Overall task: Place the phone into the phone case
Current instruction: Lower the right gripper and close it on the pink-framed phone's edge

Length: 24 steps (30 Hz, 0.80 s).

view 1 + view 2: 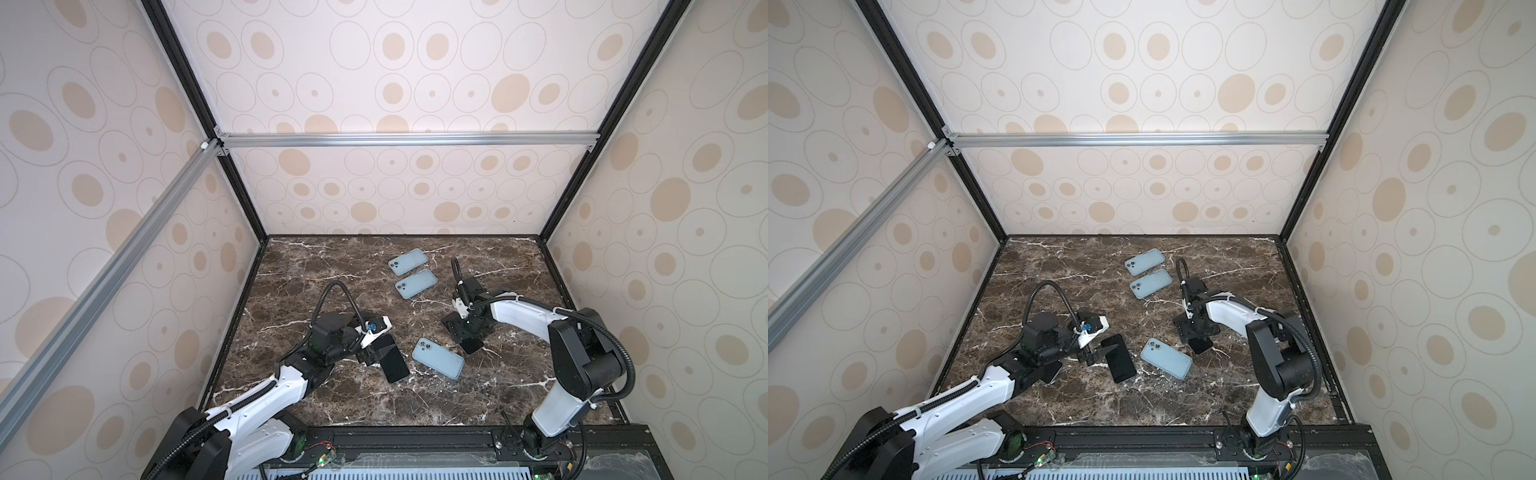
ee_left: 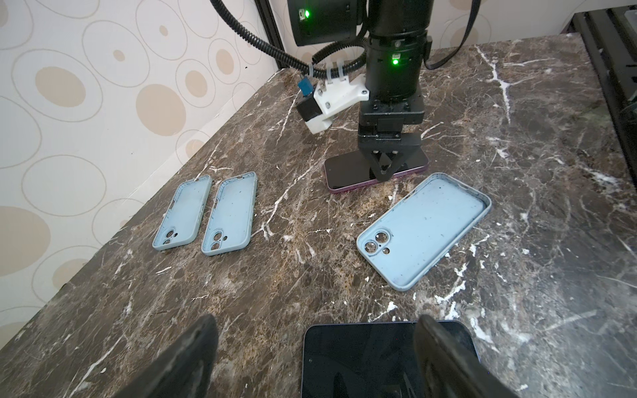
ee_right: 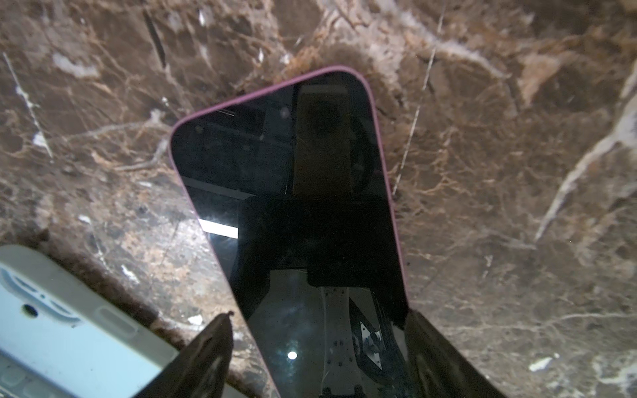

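My right gripper [image 3: 319, 320] stands spread astride the purple-edged phone [image 3: 293, 165], flat on the bench [image 1: 332, 266], its length at an angle to the empty case [image 1: 437, 358] just beside it toward the left arm, whose left gripper [image 2: 317, 322] is likewise spread.

Bare marble [image 1: 415, 320] between near case [image 1: 438, 358] and far cases [image 1: 408, 262]

My left arm [image 1: 266, 395] stretches in low from the near left, forearm almost level, and ends just left of the phone case [image 1: 438, 358]. My left gripper [image 1: 374, 355] points toward that case, held well above the bench, its jaws spread wide. My right arm [image 1: 528, 313] rises from the near right, folds at the elbow and reaches in just right of the case. My right gripper [image 1: 471, 344] points straight down there, set low, its jaws standing apart.
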Available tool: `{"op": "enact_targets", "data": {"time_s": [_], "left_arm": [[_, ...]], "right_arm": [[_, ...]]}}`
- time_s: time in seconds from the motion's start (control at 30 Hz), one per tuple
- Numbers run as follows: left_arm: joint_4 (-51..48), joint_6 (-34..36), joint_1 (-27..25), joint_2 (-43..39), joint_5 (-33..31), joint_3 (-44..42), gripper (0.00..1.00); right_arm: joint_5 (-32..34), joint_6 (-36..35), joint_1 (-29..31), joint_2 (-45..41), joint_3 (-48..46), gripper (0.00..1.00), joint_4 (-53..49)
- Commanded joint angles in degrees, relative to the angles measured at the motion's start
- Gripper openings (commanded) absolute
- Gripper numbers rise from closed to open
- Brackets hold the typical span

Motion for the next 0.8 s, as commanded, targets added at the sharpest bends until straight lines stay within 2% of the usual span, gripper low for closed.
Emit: {"op": "enact_targets", "data": {"time_s": [0.0,0.3,0.37,0.43,0.77], "left_arm": [[-0.33,1.93,-0.36,-1.06,-0.10,1.97,0.88],[-0.24,1.94,-0.33,-1.41,-0.46,1.94,0.88],[0.12,1.68,-0.35,-1.32,-0.45,1.92,0.87],[0.33,1.33,-0.36,-1.30,-2.61,1.87,0.87],[0.37,1.15,-0.37,-1.49,-3.59,1.87,0.87]], "right_arm": [[-0.98,-0.25,0.49,1.30,-0.09,0.75,-1.76],[-1.05,-0.39,0.42,0.95,-0.07,0.67,-2.02],[-1.20,-0.82,0.41,0.70,0.00,0.63,-2.06],[-1.26,-1.14,0.42,0.34,-0.07,0.60,-2.02],[-1.15,-1.69,0.43,0.25,0.52,0.57,-1.96]]}}
